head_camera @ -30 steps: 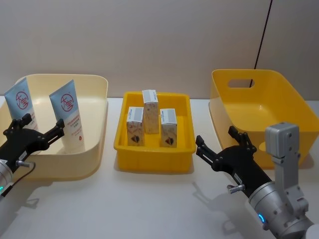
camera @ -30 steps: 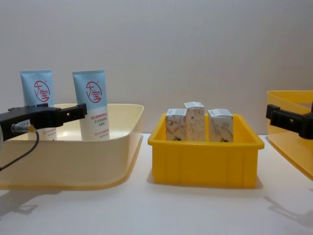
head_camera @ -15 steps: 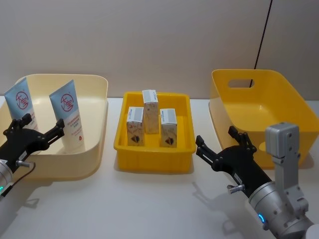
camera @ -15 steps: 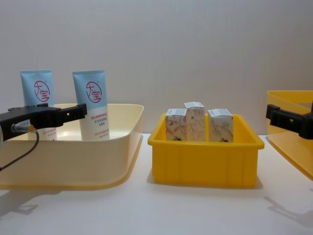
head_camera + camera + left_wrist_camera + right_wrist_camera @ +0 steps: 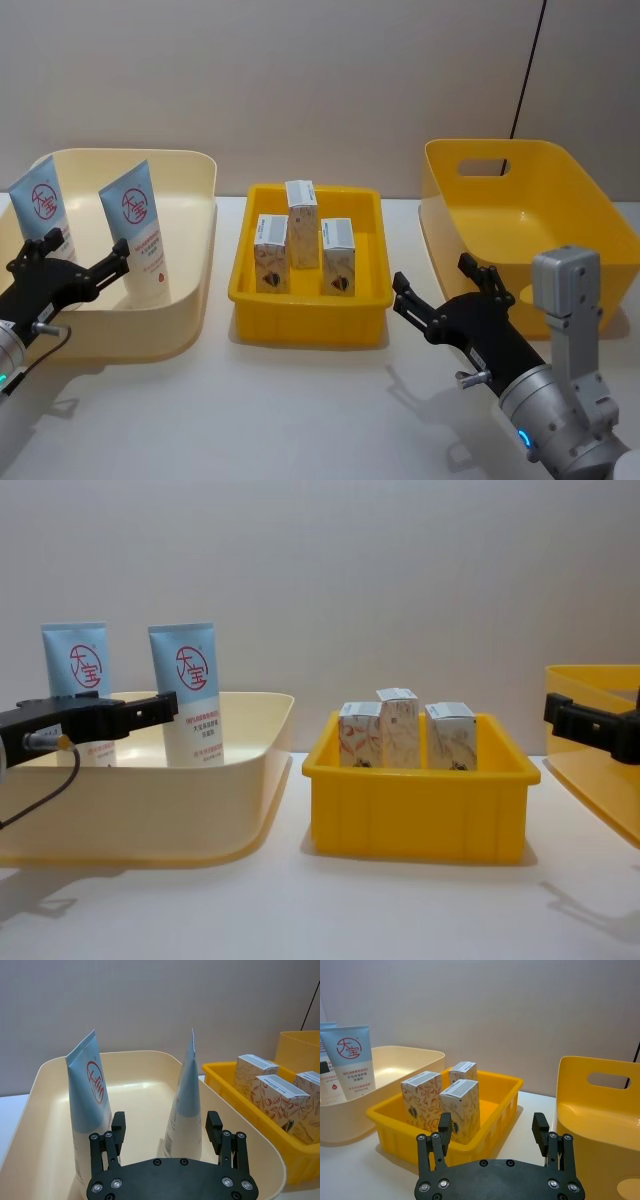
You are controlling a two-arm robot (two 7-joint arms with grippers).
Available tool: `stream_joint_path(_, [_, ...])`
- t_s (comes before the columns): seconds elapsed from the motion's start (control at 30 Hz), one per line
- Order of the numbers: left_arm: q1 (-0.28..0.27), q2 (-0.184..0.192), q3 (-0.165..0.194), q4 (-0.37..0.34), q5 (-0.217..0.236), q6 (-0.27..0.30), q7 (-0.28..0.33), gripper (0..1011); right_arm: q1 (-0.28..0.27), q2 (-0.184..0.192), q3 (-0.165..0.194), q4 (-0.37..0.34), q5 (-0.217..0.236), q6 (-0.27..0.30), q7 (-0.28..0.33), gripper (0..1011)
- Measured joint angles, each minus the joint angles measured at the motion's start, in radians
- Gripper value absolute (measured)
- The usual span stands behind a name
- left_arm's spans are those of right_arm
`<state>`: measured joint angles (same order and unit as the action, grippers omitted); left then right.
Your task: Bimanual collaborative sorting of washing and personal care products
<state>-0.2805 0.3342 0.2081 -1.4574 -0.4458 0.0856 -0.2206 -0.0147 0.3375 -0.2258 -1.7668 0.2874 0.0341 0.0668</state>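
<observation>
Here, tubes [image 5: 135, 225]: blue-white, red logo.
Left wrist view: we see one edge-on.
Jaws: left gripper [image 5: 75, 258], right gripper [image 5: 435, 275] spread, empty.

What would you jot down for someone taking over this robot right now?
Left end effector: open, holding nothing, facing the tubes from the cream bin's near side.
Right end effector: open, holding nothing, over the table between tray and yellow bin.
Two tubes stand in the cream bin; three cartons stand in the tray.
Done: nothing picked up yet. Left: likely all the sorting.
</observation>
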Motion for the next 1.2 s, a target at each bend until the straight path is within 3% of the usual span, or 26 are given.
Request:
stream_joint_path(0.8, [0.0, 0.0, 0.0, 0.0, 0.0, 0.0, -0.001, 1002, 0.0, 0.0, 0.0, 0.0, 0.0, 0.0, 0.0, 1001])
stream_joint_path(1.2, [-0.001, 0.003, -0.008, -0.001, -0.008, 0.003, -0.03, 1002, 0.0, 0.0, 0.0, 0.0, 0.0, 0.0, 0.0, 1001])
